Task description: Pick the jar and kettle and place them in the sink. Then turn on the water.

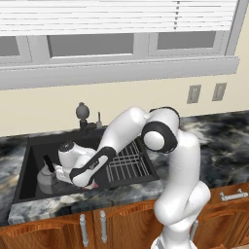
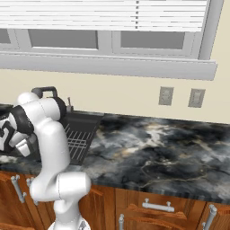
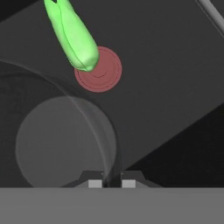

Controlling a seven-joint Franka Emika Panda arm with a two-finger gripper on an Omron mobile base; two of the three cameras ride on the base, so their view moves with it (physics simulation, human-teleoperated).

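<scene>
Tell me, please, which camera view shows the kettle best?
The left base view shows it best: the kettle sits in the left part of the sink, with its grey body and black handle recognisable, partly covered by the gripper. The hand view shows the kettle too close, as a grey round shape.

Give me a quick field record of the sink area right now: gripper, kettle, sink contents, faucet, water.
gripper: shut, low inside the sink, closed on the kettle's thin arched handle
kettle: grey, upright at the left end of the basin
sink: black recessed basin, wire rack on its right side
other contents: green object lying over the reddish round drain
faucet: dark, round-headed, behind the basin
water: no stream visible
jar: cannot tell where it is
</scene>
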